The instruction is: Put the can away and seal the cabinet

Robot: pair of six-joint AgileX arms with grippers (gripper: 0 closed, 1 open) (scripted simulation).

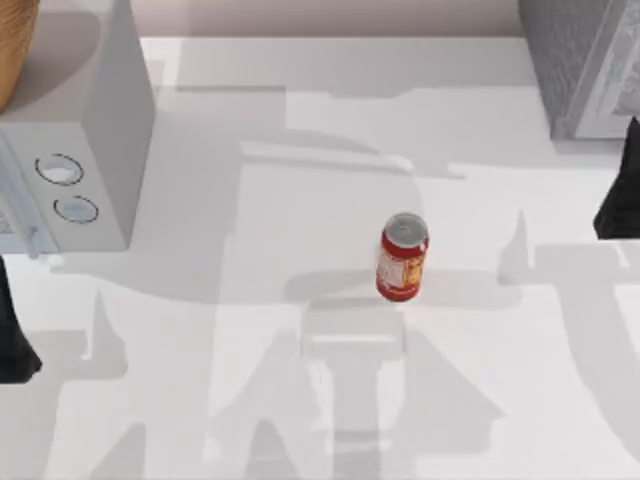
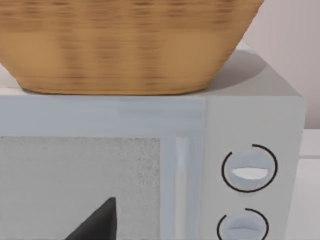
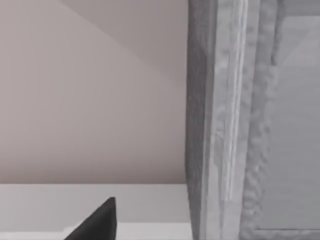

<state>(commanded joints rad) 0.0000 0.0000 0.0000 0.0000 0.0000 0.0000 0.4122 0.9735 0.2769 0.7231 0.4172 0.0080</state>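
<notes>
The red cylindrical can (image 1: 403, 258) stands upright mid-desk (image 1: 300, 400), silver lid up. The speckled dark-grey cabinet (image 1: 580, 60) sits far right, the left end effector (image 1: 15, 340) and right end effector (image 1: 618, 200) parked at the edges; finger state can't be told.

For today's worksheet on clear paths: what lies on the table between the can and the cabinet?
In the top view, bare white table with only shadows lies between the can and the cabinet at the far right corner.
</notes>
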